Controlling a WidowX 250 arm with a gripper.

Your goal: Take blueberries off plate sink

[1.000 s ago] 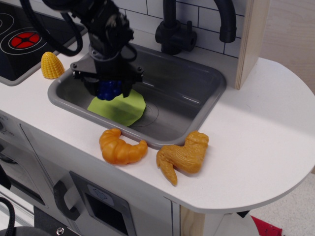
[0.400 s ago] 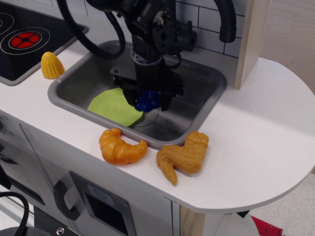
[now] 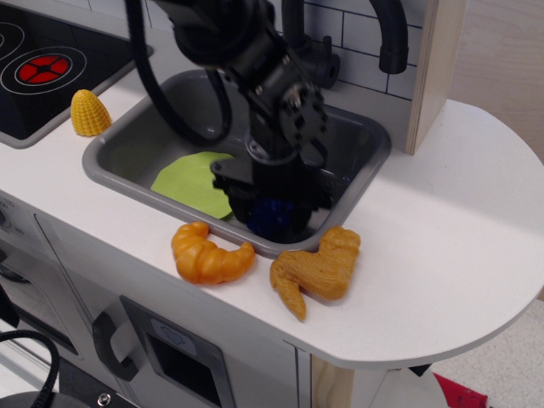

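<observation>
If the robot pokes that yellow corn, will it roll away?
Probably it would tip first: the yellow plastic corn cone stands upright on its flat base on the white counter. Once on its side, its rounded, tapered shape would likely roll in a curve.

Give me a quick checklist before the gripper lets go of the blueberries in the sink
1. Blueberries off the plate: ok, plate bare.
2. Gripper shut on the berries: ok.
3. Berries inside the sink, near its front wall: ok.
4. Berries resting on the sink floor: cannot tell, gripper hides the underside.
5. Croissant and chicken piece outside the sink: ok, on the counter.
</observation>
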